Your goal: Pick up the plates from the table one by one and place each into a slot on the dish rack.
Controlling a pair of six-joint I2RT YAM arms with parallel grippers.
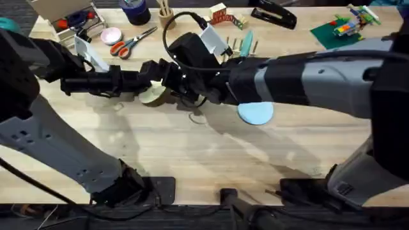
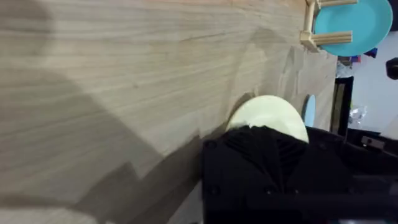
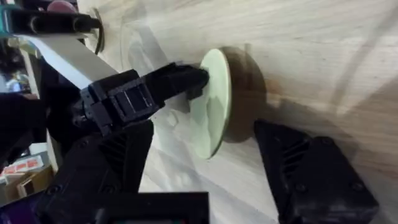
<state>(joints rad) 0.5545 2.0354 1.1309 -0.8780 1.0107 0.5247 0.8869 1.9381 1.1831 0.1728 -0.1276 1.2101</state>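
The cream plate point(image 1: 152, 96) is held on edge just above the worktop point(image 1: 192, 153), left of centre, where the two arms meet. In the right wrist view the left fingers point(image 3: 186, 81) are seen closed on the plate's point(image 3: 211, 102) rim, with the plate upright and its shadow cast on the wood behind it. In the left wrist view the plate point(image 2: 267, 112) rises as a pale arc just past the black body of the gripper point(image 2: 267, 146). The right fingers point(image 3: 311, 174) are spread wide on either side of the same plate, one dark finger to each side, and no contact with it can be made out. In the overhead view the right gripper point(image 1: 167, 82) lies just beside the plate, close against the left gripper point(image 1: 150, 80).

The blue plate point(image 1: 255, 113) lies flat on the worktop near the middle, partly hidden under the right arm point(image 1: 307, 80). The dish rack point(image 1: 239, 46) stands behind that arm, and much of it is covered by the arm and the white bracket on its wrist. In the left wrist view the rack's pegs point(image 2: 323, 25) are seen in front of a second, turquoise plate point(image 2: 354, 18).

Along the far edge are set a pink dish point(image 1: 110, 35), orange-handled scissors point(image 1: 131, 43), a wooden pencil cup point(image 1: 167, 14), a black stapler point(image 1: 273, 15) and a green board with toy bricks point(image 1: 348, 27).
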